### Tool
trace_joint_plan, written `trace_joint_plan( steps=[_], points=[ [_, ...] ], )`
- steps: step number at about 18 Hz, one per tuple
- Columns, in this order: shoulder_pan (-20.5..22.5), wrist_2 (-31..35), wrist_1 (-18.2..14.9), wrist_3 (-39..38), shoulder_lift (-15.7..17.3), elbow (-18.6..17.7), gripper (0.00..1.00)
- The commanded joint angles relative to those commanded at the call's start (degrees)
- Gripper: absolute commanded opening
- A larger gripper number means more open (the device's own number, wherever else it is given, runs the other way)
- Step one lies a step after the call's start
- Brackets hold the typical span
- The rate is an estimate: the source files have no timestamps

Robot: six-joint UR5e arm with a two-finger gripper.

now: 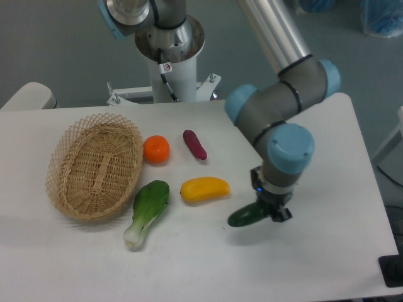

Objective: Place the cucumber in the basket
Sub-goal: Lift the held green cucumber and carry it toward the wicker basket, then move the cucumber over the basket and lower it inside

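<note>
The dark green cucumber (244,217) is held tilted in my gripper above the front of the table, right of the yellow fruit. My gripper (268,212) points down at it, and the fingers close around it nearer its middle. The cucumber hangs clear of the table. The woven wicker basket (63,151) stands empty at the left of the table, far from the gripper.
Between the cucumber and the basket lie a yellow fruit (204,189), a light-green bok choy (148,211), an orange (156,150) and a purple eggplant (194,145). The arm's white base (170,63) stands at the table's back edge.
</note>
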State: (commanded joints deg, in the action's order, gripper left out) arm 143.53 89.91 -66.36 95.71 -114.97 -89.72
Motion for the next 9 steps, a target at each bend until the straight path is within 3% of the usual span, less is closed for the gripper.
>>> trace_joint_plan(
  steps=[9],
  points=[
    [-8.78, -0.44, 0.00, 0.00, 7.48, -8.80, 0.13]
  ],
)
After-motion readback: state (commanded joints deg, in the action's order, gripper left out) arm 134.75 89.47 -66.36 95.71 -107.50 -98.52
